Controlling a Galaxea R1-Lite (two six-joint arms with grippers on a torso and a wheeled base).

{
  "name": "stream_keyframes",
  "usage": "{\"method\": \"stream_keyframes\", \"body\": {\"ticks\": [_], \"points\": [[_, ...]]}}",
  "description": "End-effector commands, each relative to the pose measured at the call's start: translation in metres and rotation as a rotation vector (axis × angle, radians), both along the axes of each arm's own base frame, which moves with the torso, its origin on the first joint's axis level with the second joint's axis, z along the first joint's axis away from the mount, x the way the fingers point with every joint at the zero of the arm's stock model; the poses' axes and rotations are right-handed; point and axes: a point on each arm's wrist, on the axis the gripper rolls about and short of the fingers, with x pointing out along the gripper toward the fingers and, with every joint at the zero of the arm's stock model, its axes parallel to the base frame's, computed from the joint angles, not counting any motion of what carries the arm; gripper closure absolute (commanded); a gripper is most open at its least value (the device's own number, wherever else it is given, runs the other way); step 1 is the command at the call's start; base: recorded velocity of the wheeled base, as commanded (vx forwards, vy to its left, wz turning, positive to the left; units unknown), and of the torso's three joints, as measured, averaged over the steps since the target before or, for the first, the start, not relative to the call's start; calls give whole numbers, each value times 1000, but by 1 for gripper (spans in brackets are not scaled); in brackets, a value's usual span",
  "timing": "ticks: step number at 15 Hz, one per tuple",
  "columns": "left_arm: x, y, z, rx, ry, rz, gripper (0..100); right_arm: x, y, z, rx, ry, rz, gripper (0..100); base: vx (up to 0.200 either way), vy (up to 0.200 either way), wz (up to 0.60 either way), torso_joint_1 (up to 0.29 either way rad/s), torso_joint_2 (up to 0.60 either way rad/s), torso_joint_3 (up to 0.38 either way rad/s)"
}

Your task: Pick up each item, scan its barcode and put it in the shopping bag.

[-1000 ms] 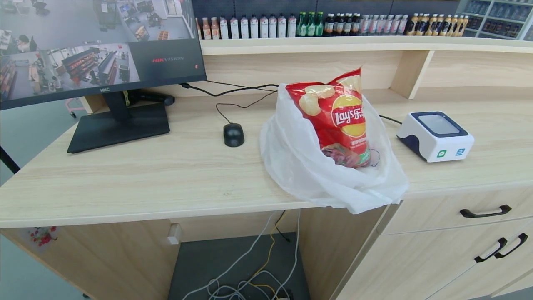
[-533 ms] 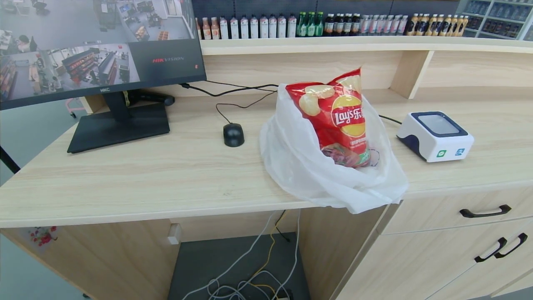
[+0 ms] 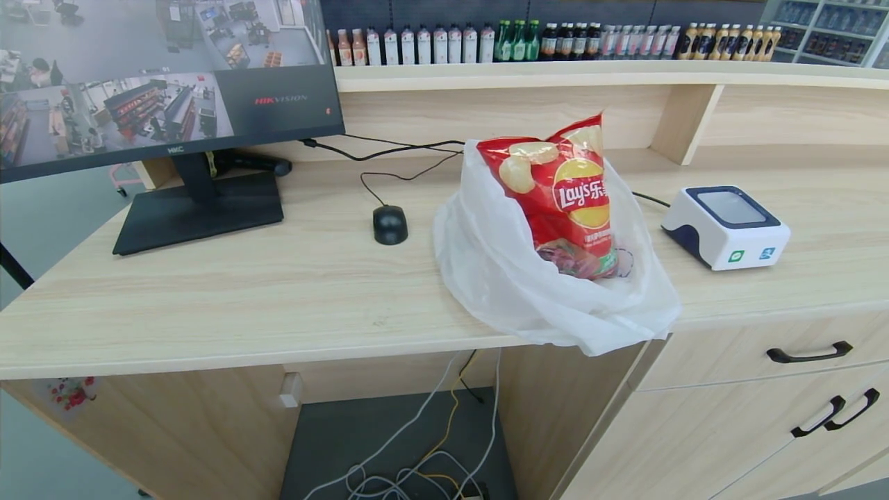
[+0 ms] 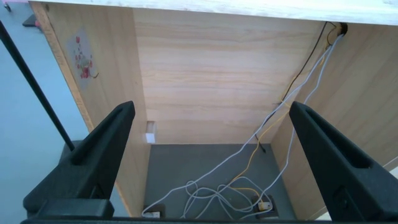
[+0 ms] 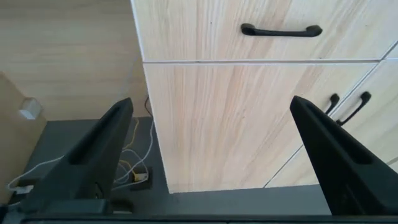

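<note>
A red chip bag [image 3: 566, 198] stands upright inside the white plastic shopping bag [image 3: 528, 278] on the wooden counter [image 3: 278, 292]. A white barcode scanner [image 3: 726, 226] with a dark window sits to the bag's right. My left gripper [image 4: 211, 118] is open below the counter, facing the knee space and loose cables [image 4: 236, 186]. My right gripper [image 5: 211, 118] is open too, low down in front of the drawer fronts [image 5: 249, 106], with nothing between its fingers.
A monitor [image 3: 160, 76] on a black stand occupies the counter's far left, with a black mouse [image 3: 389, 224] and its cord between it and the bag. A raised shelf [image 3: 597, 73] with bottles runs along the back. Drawers with black handles [image 3: 809, 355] sit under the right side.
</note>
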Motion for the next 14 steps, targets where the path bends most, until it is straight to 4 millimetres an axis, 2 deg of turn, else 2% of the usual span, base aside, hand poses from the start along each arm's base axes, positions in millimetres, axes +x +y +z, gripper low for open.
{"method": "stream_keyframes", "body": {"ticks": [1,3,6,8,14], "points": [[0,0,0,0,-1,1,0,-1,0,-1,-3,-11,-39,0,0,0,0,0,0,0],[0,0,0,1,-1,1,0,-1,2,-1,4,-6,-130,0,0,0,0,0,0,0],[0,0,0,0,-1,1,0,-10,3,-4,49,-110,-95,0,0,0,0,0,0,0],[0,0,0,0,-1,1,0,-9,4,-5,111,-108,-64,0,0,0,0,0,0,0],[0,0,0,4,-1,1,0,-9,4,-6,113,-102,-49,0,0,0,0,0,0,0]]}}
